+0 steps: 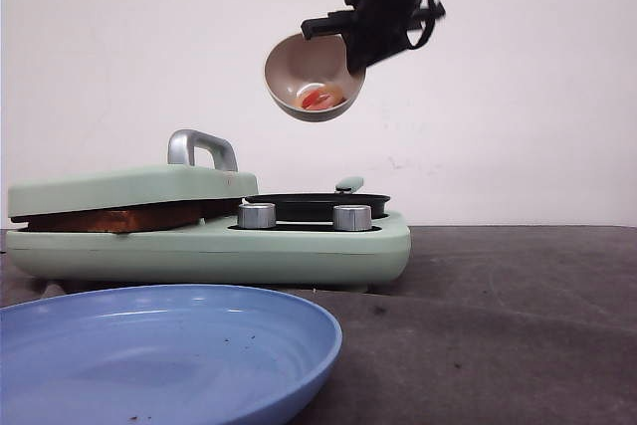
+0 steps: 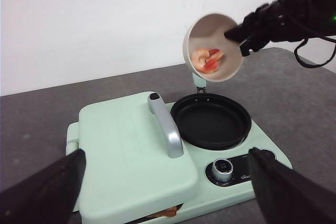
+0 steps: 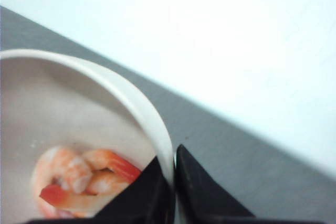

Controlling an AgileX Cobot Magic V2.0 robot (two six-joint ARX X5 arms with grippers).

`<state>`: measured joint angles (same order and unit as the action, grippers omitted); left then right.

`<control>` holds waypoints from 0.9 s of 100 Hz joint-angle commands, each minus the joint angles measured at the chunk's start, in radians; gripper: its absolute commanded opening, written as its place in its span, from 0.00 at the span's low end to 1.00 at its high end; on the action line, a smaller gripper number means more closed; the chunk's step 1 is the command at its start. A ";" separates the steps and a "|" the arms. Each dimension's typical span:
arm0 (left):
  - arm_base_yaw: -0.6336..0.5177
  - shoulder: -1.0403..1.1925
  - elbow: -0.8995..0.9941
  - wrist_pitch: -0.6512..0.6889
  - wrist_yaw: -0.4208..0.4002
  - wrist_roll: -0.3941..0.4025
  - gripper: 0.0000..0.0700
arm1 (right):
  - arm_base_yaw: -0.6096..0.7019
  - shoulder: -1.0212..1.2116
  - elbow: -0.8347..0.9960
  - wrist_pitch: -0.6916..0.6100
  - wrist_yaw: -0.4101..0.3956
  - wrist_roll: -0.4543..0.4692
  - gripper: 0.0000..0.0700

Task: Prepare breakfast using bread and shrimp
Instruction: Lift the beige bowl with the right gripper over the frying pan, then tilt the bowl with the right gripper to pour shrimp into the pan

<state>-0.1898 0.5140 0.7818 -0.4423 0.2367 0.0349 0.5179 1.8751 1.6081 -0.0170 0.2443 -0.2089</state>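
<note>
the right fingers (image 2: 240,38) pinched the rim of a tilted bowl (image 1: 311,79) above the black pan (image 2: 211,120), shrimp (image 2: 206,59) inside. left fingers (image 2: 270,187) spread wide. bread (image 1: 114,217) sat under the maker's closed lid (image 2: 131,150).

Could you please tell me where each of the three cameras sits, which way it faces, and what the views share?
Front view: low at the table edge, facing forward over the blue plate to the breakfast maker; the right gripper shows.
Left wrist view: above the maker, looking down on its pan; left gripper open.
Right wrist view: on the right arm, close on the bowl.
All three share the bowl with the shrimp.
</note>
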 commanded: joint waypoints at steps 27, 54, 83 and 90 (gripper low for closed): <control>0.001 0.002 0.004 0.008 -0.004 0.006 0.78 | 0.025 0.014 0.025 0.097 0.133 -0.414 0.00; 0.001 0.002 0.004 0.007 -0.004 0.012 0.78 | 0.032 0.014 0.025 0.221 0.175 -0.545 0.00; 0.001 0.002 0.004 0.006 -0.003 0.032 0.78 | 0.036 0.014 0.025 0.360 0.179 -0.615 0.00; 0.001 0.002 0.004 0.006 -0.003 0.034 0.78 | 0.036 0.014 0.025 0.395 0.175 -0.631 0.00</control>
<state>-0.1898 0.5140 0.7818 -0.4446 0.2367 0.0483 0.5430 1.8751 1.6081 0.3359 0.4194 -0.8127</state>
